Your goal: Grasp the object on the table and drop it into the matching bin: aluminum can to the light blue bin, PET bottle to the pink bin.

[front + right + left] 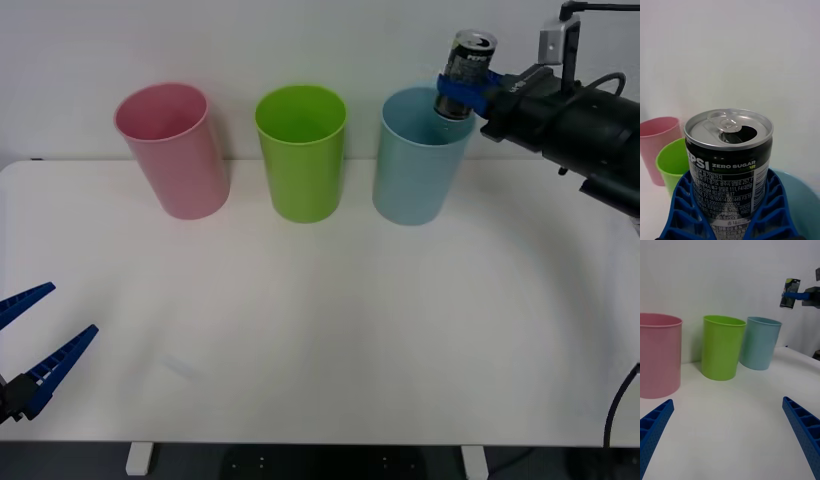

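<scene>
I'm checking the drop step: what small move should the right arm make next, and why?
Probably open the right tool: it holds the aluminum can upright above the light blue bin, near its right rim. The left tool idles open over the table.

A lime green bin (pixel 301 150) stands upright in the middle of the row of three, its opening facing up. Behind the row there is a plain white wall (pixel 300 40). A black cable (pixel 615 415) hangs at the right edge.
</scene>
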